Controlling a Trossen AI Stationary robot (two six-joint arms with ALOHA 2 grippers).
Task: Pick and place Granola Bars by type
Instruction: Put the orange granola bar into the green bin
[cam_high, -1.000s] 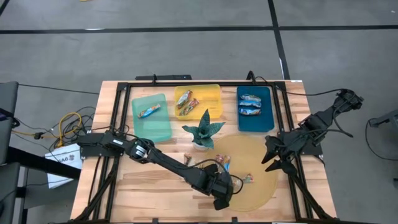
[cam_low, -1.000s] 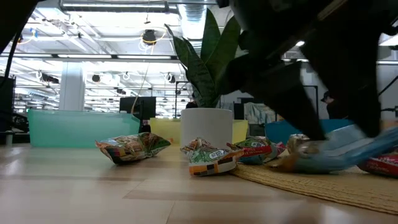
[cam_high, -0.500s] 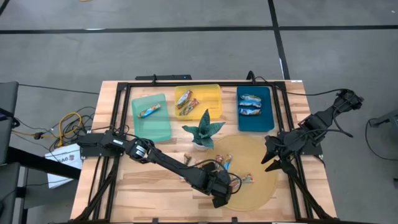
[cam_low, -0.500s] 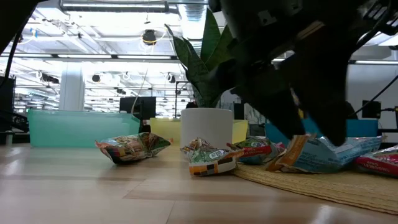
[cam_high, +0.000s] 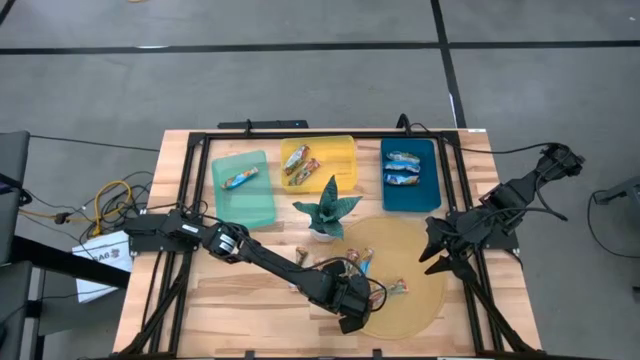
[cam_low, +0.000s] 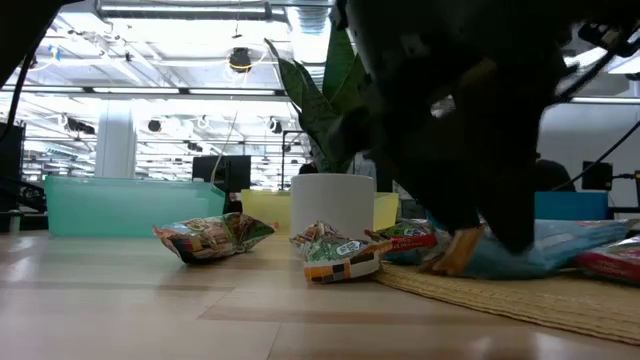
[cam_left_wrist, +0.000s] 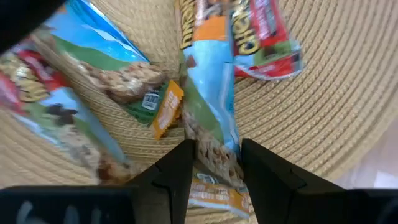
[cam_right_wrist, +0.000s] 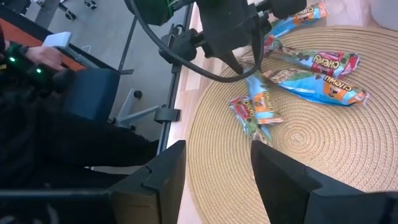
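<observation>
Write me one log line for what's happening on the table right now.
left gripper: down on woven mat, jaws around blue granola bar | right gripper: open, waiting above mat's right edge | bins: some bars already sorted

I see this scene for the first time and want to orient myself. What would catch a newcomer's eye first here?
First, the left gripper, reaching over the round woven mat at the table's front, its fingers either side of a blue granola bar among loose bars. Next, three coloured trays at the back: green tray, yellow tray and blue tray, each holding bars, with a potted plant before them. The right gripper waits at the mat's right edge.
</observation>
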